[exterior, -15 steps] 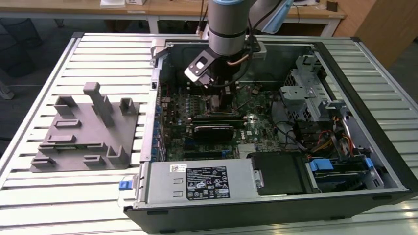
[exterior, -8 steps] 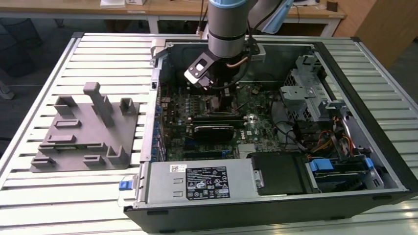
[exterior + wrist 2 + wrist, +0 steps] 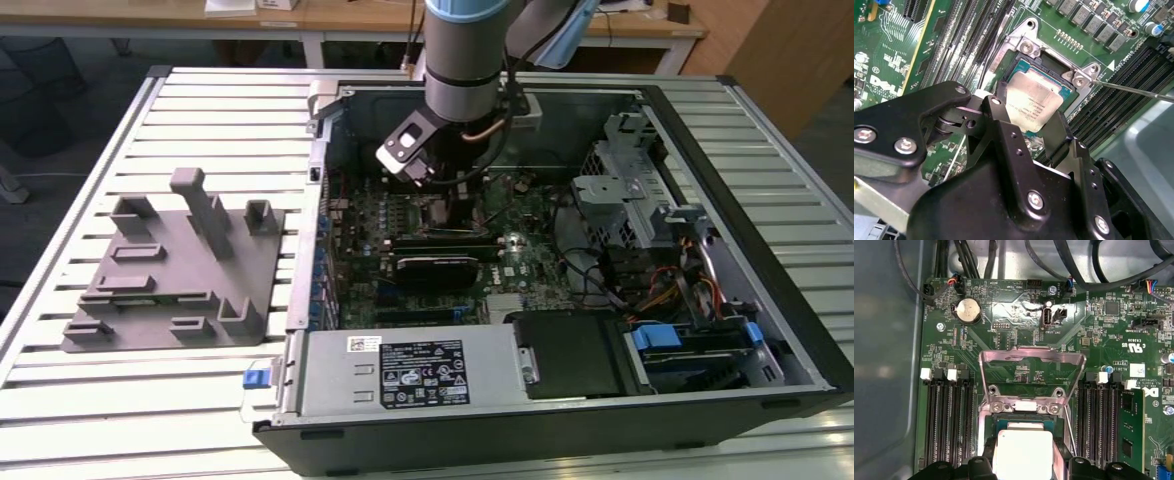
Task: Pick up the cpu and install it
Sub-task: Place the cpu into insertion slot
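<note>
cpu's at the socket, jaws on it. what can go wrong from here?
1. The gripper holds the cpu by two edges over the socket; with any tilt or offset on release, it may seat crooked.
2. The load plate stands raised right beside the jaws; a sideways move could knock it.
3. The lever juts out near one jaw and might snag.

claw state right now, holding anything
claw: closed on the cpu, at the socket
</note>
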